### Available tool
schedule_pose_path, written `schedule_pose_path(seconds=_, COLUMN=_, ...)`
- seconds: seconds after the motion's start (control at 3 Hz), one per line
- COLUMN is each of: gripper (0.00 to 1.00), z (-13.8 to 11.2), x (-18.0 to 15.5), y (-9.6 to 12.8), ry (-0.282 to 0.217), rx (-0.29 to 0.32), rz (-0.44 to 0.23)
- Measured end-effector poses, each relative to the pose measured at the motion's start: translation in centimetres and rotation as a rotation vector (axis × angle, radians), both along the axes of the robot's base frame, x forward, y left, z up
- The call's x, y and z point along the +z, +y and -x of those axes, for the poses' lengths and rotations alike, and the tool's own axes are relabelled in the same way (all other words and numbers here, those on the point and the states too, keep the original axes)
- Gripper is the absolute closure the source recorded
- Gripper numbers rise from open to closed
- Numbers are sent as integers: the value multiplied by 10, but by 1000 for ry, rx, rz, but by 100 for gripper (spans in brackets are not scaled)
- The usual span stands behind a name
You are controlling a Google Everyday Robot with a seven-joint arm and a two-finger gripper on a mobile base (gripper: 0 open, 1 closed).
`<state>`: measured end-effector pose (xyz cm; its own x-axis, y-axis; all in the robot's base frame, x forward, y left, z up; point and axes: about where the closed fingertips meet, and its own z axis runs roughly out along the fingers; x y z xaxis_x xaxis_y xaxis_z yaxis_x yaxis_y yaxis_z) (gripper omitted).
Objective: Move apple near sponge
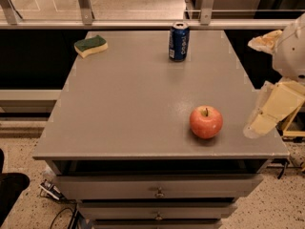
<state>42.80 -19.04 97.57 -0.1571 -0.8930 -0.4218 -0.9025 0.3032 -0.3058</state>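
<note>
Apple point(206, 122) beside end effector point(256, 124) (sponge point(90, 46) well apart).

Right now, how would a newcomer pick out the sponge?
On the grey table, opposite the gripper at its right edge, look to the far left corner. The sponge lies there, far from the blue can and apple: the only flat thing, green top over pale yellow.

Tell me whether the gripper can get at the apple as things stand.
Probably yes. The gripper hangs at the right edge of the table, close beside the apple, with nothing standing between them; the soda can and sponge sit far back.
</note>
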Motion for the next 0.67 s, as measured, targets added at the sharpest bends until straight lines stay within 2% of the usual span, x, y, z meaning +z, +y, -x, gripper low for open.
schedule_pose_path(seconds=0.67, gripper=0, z=4, x=-36, y=18, ry=-43, rx=17, rz=-299)
